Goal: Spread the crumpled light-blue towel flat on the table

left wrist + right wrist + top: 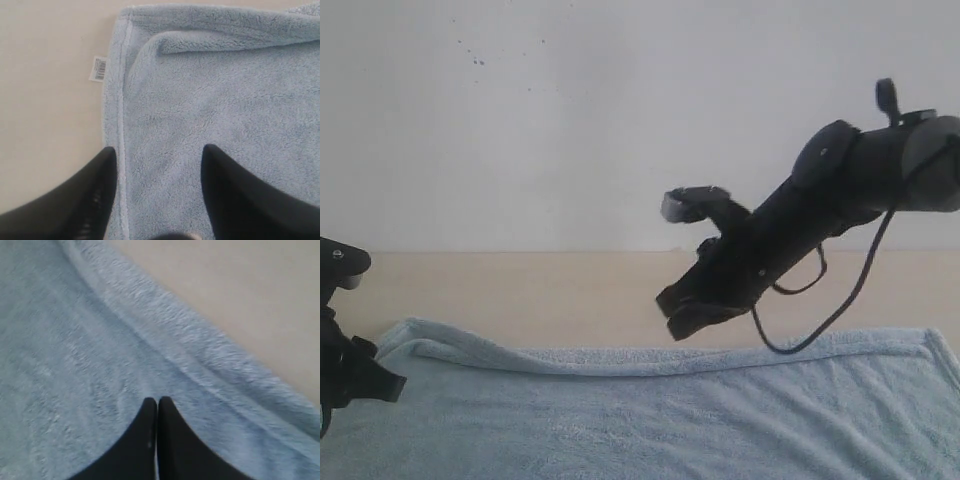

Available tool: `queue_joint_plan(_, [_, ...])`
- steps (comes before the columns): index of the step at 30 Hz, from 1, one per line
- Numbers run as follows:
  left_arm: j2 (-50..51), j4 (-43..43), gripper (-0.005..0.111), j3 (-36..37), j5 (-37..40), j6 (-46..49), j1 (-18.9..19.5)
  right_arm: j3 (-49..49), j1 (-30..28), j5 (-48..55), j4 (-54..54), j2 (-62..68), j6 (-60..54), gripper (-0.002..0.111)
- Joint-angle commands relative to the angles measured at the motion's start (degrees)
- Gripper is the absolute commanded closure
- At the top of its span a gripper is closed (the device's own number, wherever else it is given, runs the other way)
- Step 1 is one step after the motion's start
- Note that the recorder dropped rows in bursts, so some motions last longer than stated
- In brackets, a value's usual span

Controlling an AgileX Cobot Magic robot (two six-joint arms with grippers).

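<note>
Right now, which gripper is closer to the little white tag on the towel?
Left. The left gripper is open over the towel at its hemmed edge, where the tag sticks out; the right gripper, shut, hangs above the towel well along from that end.

One towel [720,410], one table [520,290], one tag [98,68], two arms — left arm [342,368], right arm [790,230]

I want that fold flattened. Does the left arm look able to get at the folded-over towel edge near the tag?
Probably yes. The left arm's fingers hang open over the towel, with only flat cloth between them and the fold.
</note>
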Motion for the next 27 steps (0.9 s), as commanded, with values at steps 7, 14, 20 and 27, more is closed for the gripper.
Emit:
queue_joint_plan(7, [-0.19,-1.81,0.058,0.29,0.58,-0.85,-0.28,1.82,9.86,-6.10,0.55,3.69,-1.18,0.108])
queue_joint_plan(14, [-0.19,-1.79,0.058,0.29,0.80,-0.85,-0.28,1.81,10.00,-11.07,0.29,6.94,-1.07,0.108])
queue_joint_plan(20, [-0.19,-1.79,0.058,0.29,0.90,-0.85,-0.28,1.81,9.89,-16.41,0.29,8.03,-0.79,0.108])
queue_joint_plan(27, [-0.19,-1.79,0.058,0.29,0.78,-0.85,-0.28,1.81,9.89,-18.19,0.42,10.40,-0.27,0.108])
